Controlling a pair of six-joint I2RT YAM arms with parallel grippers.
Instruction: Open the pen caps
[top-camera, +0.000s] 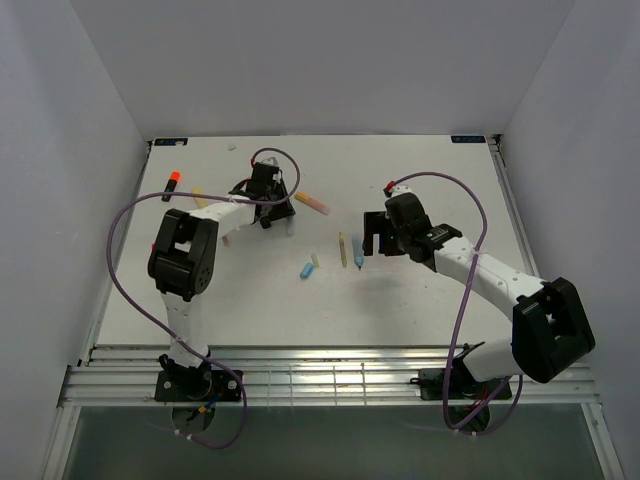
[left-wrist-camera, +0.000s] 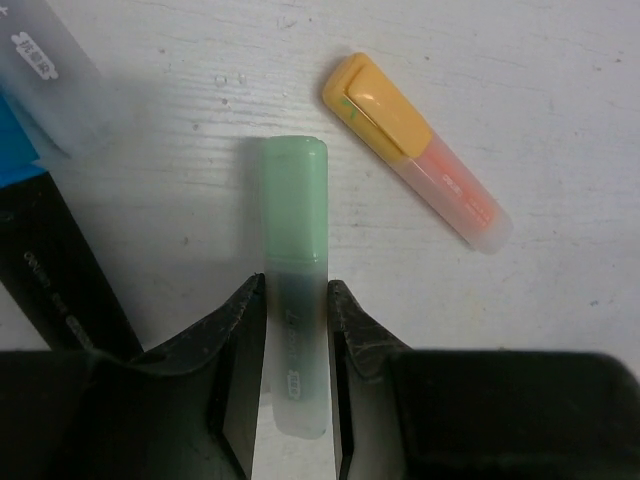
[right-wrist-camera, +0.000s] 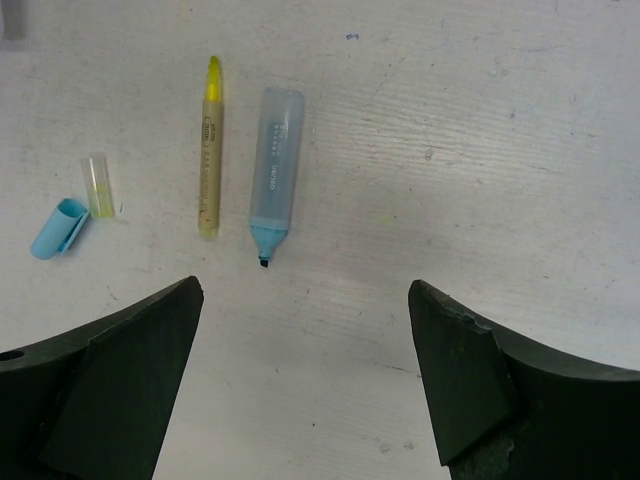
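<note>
We see left fingers (left-wrist-camera: 232, 345) pinching the green pen (left-wrist-camera: 295, 335) by its body, cap (left-wrist-camera: 292, 195) on; right fingers (right-wrist-camera: 130, 370) spread wide, empty.

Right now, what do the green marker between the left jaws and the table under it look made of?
Green marker: plastic, apparently; frosted, translucent body, matte green cap. Table: likely painted wood; white, matte, with grain lines and scuffs.

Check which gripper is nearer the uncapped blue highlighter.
Right. The right gripper hangs open just short of the blue highlighter, which lies just ahead of it. The left gripper is away to the left, shut on a green highlighter.
</note>
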